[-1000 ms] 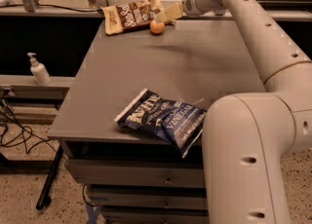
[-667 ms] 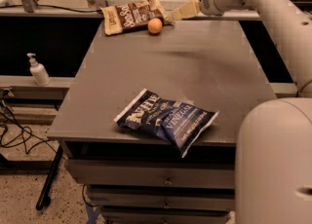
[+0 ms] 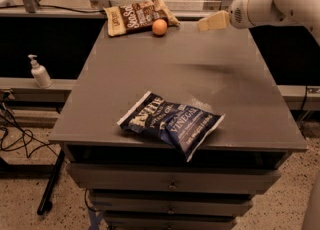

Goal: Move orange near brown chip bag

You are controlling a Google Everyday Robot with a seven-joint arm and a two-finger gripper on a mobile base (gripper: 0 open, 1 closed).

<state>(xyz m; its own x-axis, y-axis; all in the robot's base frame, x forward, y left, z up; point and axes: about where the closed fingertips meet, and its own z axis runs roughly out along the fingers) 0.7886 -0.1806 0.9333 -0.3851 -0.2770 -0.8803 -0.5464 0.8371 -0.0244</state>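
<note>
At the worktop's [image 3: 175, 74] far edge, the orange [image 3: 159, 27] lies just beside the brown chip bag [image 3: 140, 16]. The pincer [image 3: 212, 22] hovers to their right, apart (open or closed: cannot tell).

Grey table [image 3: 175, 69] with the orange [image 3: 159, 27] just beside the brown chip bag [image 3: 140, 16] at the far edge towards its left corner, a dark blue chip bag [image 3: 172, 124] at the near edge, and the gripper [image 3: 212, 22] above the far edge, right of the orange.

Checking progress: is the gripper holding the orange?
No, the orange rests beside the brown chip bag; the gripper hovers apart near the table's far edge.
</note>
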